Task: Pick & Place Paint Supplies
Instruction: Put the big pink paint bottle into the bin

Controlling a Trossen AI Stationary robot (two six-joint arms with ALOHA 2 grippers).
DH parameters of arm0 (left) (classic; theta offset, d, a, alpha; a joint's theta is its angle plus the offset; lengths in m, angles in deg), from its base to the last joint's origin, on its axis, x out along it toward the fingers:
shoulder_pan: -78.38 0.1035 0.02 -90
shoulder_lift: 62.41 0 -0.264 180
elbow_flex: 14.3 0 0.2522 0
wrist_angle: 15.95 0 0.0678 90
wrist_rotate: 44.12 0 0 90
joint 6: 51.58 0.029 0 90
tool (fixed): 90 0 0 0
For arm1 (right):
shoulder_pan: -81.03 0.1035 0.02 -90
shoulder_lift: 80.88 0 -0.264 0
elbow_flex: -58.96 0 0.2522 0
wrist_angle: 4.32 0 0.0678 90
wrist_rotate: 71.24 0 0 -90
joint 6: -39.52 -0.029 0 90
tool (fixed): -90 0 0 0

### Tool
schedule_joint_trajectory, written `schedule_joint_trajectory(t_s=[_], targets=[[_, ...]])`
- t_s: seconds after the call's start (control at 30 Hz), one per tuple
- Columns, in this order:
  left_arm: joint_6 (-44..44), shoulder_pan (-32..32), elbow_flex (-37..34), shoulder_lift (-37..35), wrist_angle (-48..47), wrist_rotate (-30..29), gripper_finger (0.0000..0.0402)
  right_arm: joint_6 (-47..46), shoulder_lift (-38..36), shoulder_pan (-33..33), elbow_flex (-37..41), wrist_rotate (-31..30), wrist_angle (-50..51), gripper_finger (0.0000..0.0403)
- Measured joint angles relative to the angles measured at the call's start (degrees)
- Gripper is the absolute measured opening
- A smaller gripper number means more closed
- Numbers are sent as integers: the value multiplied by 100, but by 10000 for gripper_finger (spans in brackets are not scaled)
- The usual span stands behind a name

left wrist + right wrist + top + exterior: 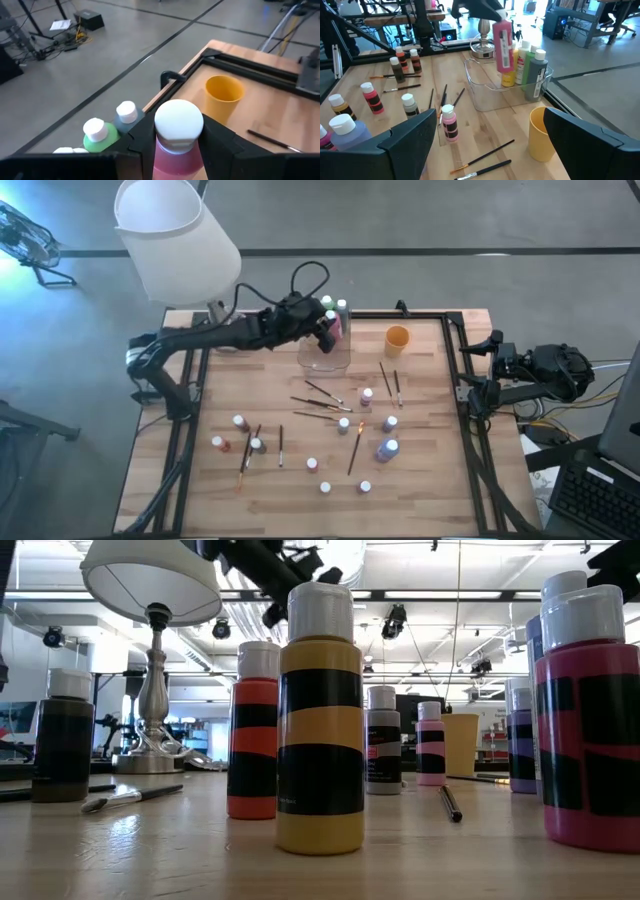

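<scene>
Hanging over the clear box [325, 358] near the table's far edge [420, 314], the left gripper [330, 330] clamps a pink bottle [177, 150] between its fingers, while from the right wrist the right gripper [487, 135] gapes wide at the table's right edge.

Wooden table [420, 480] with black rails along its edges; clear plastic box [324, 358] near the far edge, orange cup [397, 339] just right of it, upright, apart from the box. White-shaded lamp [176, 238] on a silver base [150, 755] at the far left corner. Keyboard [598, 498] and cables off the right side, grey concrete floor [480, 220] beyond the table.
</scene>
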Motion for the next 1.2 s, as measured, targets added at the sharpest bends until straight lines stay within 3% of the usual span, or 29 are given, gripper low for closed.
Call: schedule_joint_trajectory(t_s=[0.27, 1.2], targets=[[-1, 265, 241, 474, -2, -3, 123, 0, 1, 0, 0, -2, 0, 364], [-48, 680, 228, 802, -230, -63, 123, 0, 1, -1, 0, -2, 0, 364]])
